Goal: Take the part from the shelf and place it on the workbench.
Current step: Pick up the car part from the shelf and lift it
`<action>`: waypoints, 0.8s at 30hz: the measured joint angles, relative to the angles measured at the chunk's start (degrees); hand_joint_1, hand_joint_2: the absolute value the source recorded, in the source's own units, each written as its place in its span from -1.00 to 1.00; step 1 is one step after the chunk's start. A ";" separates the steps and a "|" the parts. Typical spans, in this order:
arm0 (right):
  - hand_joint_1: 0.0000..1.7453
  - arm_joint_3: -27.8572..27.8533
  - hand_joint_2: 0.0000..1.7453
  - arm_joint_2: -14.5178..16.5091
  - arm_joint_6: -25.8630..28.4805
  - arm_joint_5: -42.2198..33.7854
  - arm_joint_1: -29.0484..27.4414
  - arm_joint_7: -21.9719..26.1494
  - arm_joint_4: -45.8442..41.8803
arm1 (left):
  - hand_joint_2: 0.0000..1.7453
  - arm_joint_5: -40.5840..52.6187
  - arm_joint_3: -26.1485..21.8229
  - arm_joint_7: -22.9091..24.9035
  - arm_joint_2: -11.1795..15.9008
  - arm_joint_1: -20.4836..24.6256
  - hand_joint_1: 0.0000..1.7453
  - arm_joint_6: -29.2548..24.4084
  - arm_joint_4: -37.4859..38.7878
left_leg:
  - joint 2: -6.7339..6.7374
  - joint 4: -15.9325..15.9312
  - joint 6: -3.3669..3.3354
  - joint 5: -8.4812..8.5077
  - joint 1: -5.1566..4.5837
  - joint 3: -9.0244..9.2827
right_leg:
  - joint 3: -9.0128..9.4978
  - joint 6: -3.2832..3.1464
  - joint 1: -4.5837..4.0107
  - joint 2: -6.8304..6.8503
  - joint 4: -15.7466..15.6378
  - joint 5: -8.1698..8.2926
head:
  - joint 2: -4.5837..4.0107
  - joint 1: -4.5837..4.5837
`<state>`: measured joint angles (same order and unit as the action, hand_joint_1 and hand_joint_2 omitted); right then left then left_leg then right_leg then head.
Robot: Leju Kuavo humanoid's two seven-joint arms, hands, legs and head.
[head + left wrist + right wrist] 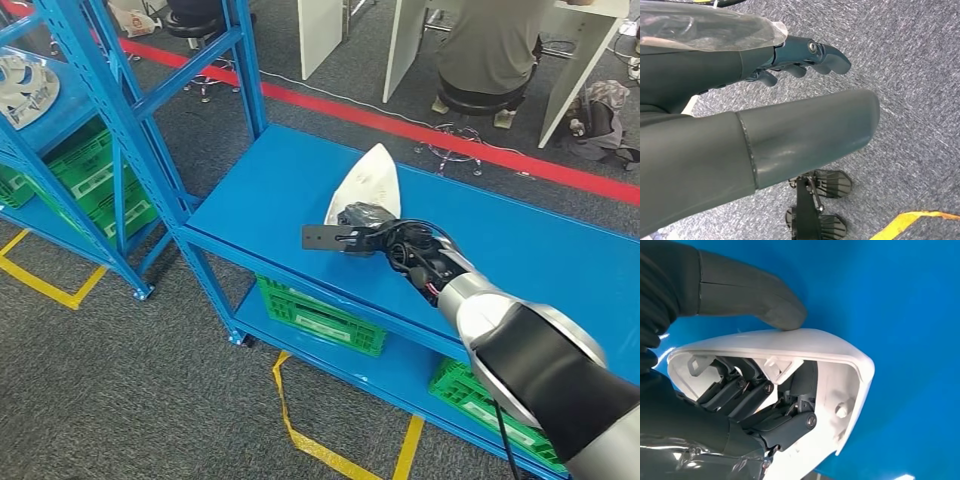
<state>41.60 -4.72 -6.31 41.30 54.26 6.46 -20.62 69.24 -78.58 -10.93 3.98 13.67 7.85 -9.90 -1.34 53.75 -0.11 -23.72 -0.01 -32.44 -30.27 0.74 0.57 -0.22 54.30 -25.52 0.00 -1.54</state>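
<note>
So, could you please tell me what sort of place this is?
Probably a workshop or robot test lab: blue steel shelving, green plastic crates, and red floor tape marking zones on grey carpet.

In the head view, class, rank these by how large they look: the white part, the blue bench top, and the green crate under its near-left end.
1. Blue bench top, by far the largest.
2. Green crate, though the bench hides part of it.
3. White part, partly hidden by the right robot hand, so ranks two and three are unsure.

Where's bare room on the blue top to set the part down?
Bare blue metal surface lies left of the white moulded plastic part, toward the blue uprights, and right of it. It's crowded where the right hand holds the part.
</note>
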 joint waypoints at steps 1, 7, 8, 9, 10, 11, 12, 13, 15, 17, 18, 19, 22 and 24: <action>1.00 -0.19 1.00 0.00 0.17 -0.28 0.15 0.19 -0.02 | -1.00 -0.05 0.00 -0.05 0.00 -0.03 -1.00 -0.01 0.00 | 0.00 0.00 0.00 0.00 0.00 0.00 | 0.00 0.00 0.00 0.00 0.00 0.00 | 0.00 0.00; 1.00 -2.50 1.00 -0.02 1.99 -3.97 1.73 1.46 -0.72 | -1.00 -0.36 -0.04 -0.50 0.00 -0.44 -1.00 -0.06 0.00 | 0.00 0.00 0.00 0.00 0.00 0.00 | -0.01 0.00 0.00 0.00 0.00 0.00 | 0.00 -0.01; 1.00 -2.99 1.00 -0.02 2.10 -4.45 2.10 1.65 -1.02 | -1.00 -0.36 -0.05 -0.60 0.00 -0.51 -1.00 -0.08 0.00 | 0.00 0.00 0.00 0.00 0.00 -0.01 | -0.01 0.00 0.00 0.00 0.01 0.00 | 0.00 -0.01; 1.00 -3.51 1.00 -0.01 2.18 -4.95 2.46 1.90 -1.34 | -1.00 -0.38 -0.07 -0.70 0.00 -0.58 -1.00 -0.09 0.00 | 0.00 0.00 0.00 0.00 0.00 -0.01 | -0.01 0.00 0.00 0.00 0.00 0.00 | 0.00 -0.01; 1.00 -4.07 1.00 -0.02 2.19 -5.45 2.81 2.12 -1.72 | -1.00 -0.40 -0.08 -0.79 0.00 -0.64 -1.00 -0.11 0.00 | 0.00 0.00 0.00 0.00 0.00 -0.01 | -0.01 0.00 0.00 0.00 0.00 0.00 | 0.00 -0.01; 1.00 -4.64 1.00 -0.02 2.18 -5.89 3.13 2.32 -2.09 | -1.00 -0.43 -0.09 -0.85 0.00 -0.69 -1.00 -0.13 0.00 | 0.00 0.00 0.00 0.00 0.00 -0.01 | -0.02 0.00 0.00 0.00 0.00 0.00 | 0.00 -0.01; 1.00 -5.18 1.00 -0.02 2.13 -6.23 3.38 2.46 -2.45 | -1.00 -0.46 -0.10 -0.89 0.01 -0.72 -1.00 -0.14 0.00 | 0.00 0.00 0.00 0.00 0.00 -0.01 | -0.02 0.00 0.00 -0.01 0.00 0.00 | 0.00 -0.01; 1.00 -5.71 1.00 -0.02 2.08 -6.58 3.57 2.56 -2.81 | -1.00 -0.49 -0.11 -0.92 0.01 -0.74 -1.00 -0.16 0.00 | 0.00 0.00 0.00 0.00 0.00 -0.01 | -0.02 0.00 0.00 -0.01 0.00 0.00 | 0.00 -0.02; 1.00 -6.64 1.00 -0.02 1.93 -7.38 3.74 2.89 -3.48 | -1.00 -0.50 -0.15 -0.95 0.02 -0.78 -1.00 -0.26 0.00 | 0.00 0.00 0.00 0.00 0.00 -0.01 | -0.02 0.00 0.00 -0.01 0.00 0.00 | 0.00 -0.02; 1.00 -7.67 1.00 -0.02 1.72 -8.51 3.78 3.38 -4.19 | -1.00 -0.51 -0.31 -0.99 0.02 -0.84 -1.00 -0.38 0.00 | 0.00 0.00 0.00 0.00 0.00 -0.01 | -0.02 0.00 -0.01 -0.01 0.00 0.00 | 0.00 -0.02; 1.00 -8.30 1.00 -0.02 1.53 -9.34 3.81 3.65 -4.64 | -1.00 -0.52 -0.46 -1.07 0.02 -0.88 -1.00 -0.42 0.00 | -0.01 0.00 0.00 0.00 0.00 -0.01 | -0.02 0.00 -0.01 -0.01 0.00 0.00 | 0.00 -0.02; 1.00 -9.02 1.00 -0.02 1.29 -10.42 3.84 3.97 -5.19 | -1.00 -0.52 -0.64 -1.20 0.02 -0.92 -1.00 -0.46 0.00 | -0.01 0.00 0.00 0.00 0.00 -0.02 | -0.02 0.00 -0.01 -0.01 0.01 0.00 | 0.00 -0.02; 1.00 -10.94 1.00 -0.02 0.38 -13.78 4.20 4.65 -7.16 | -1.00 -0.58 -0.97 -1.68 0.06 -1.07 -1.00 -0.51 0.00 | 0.00 0.00 0.00 0.00 0.00 -0.02 | -0.02 0.00 -0.01 -0.01 0.01 0.00 | 0.00 -0.02; 1.00 -11.96 1.00 -0.02 -0.01 -14.66 4.55 4.70 -8.31 | -1.00 -0.66 -1.04 -1.86 0.10 -1.16 -1.00 -0.52 0.00 | 0.00 0.00 0.00 0.00 0.00 -0.02 | -0.02 0.00 -0.01 -0.01 0.00 0.00 | 0.00 -0.02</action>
<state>29.65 -4.74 -6.32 26.64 58.81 11.17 -28.93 68.58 -79.62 -12.79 4.08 12.50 7.32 -9.90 -1.34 53.75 -0.11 -23.72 -0.01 -32.46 -30.29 0.74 0.56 -0.23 54.30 -25.52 0.00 -1.55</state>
